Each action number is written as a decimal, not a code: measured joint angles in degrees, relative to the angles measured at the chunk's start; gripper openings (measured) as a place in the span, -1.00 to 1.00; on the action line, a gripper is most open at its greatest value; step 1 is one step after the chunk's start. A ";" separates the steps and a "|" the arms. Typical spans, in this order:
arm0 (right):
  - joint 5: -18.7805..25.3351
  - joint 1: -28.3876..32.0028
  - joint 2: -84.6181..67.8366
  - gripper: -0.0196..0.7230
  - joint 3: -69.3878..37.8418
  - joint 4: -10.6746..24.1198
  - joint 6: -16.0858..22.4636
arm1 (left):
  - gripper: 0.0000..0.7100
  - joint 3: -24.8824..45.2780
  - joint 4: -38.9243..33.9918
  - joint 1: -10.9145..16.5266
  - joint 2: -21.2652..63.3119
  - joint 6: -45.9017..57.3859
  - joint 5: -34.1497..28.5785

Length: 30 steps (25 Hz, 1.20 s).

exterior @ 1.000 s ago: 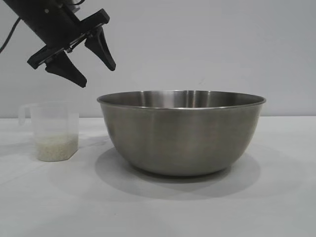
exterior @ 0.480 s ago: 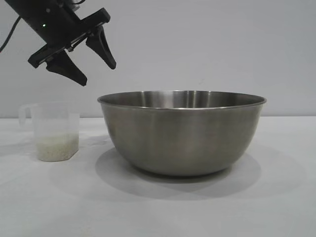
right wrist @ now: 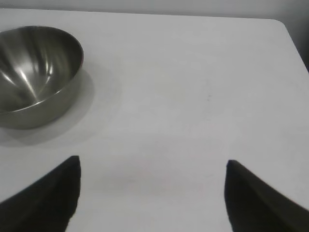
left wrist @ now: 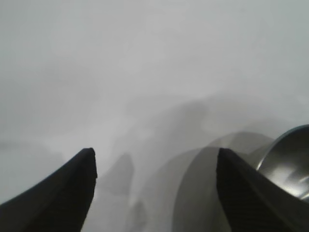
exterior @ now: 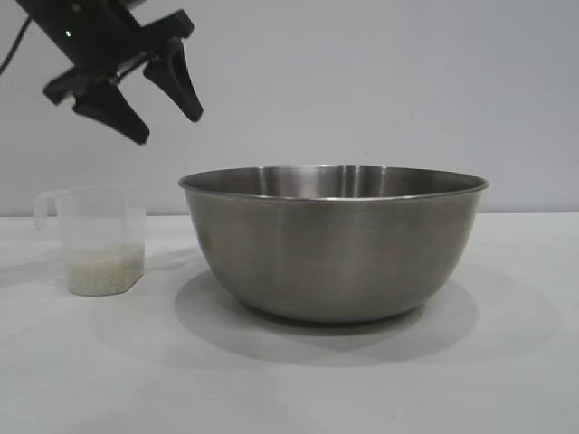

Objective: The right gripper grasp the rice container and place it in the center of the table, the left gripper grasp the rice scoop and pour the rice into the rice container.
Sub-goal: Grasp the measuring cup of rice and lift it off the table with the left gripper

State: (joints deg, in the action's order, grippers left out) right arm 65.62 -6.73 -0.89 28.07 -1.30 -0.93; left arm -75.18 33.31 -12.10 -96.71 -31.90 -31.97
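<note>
— Two things sit on the desk [exterior: 507, 380]: where's the big one?
— The steel rice container [exterior: 333, 242] stands mid-desk, upright, nothing inside that shows. Its placing looks finished.
— And the right claw [right wrist: 152, 193]?
— Spread wide, empty, well back from the bowl over bare desk.
— The left claw [exterior: 152, 95]?
— Wide open, holding nothing. Over the last second it has lifted and drifted outward, now high above the rice scoop [exterior: 95, 240].
— So no grasp yet?
— None. The scoop stands left of the bowl, apart from it, rice [exterior: 103, 269] settled at its bottom. I judge it's lining up a descent.
</note>
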 joint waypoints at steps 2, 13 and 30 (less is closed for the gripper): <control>0.00 0.00 0.00 0.55 0.00 0.00 0.00 | 0.26 0.00 -4.60 0.00 2.28 4.73 -3.60; 0.00 0.00 0.00 0.55 0.00 0.00 0.00 | 0.26 3.94 -25.01 0.00 12.11 23.27 -22.20; 0.00 0.00 0.00 0.55 0.00 0.00 0.00 | 0.26 40.66 -23.17 0.00 32.54 24.47 5.89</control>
State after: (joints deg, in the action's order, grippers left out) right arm 65.62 -6.73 -0.89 28.07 -1.30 -0.93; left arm -34.51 10.15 -12.10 -64.18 -7.42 -26.08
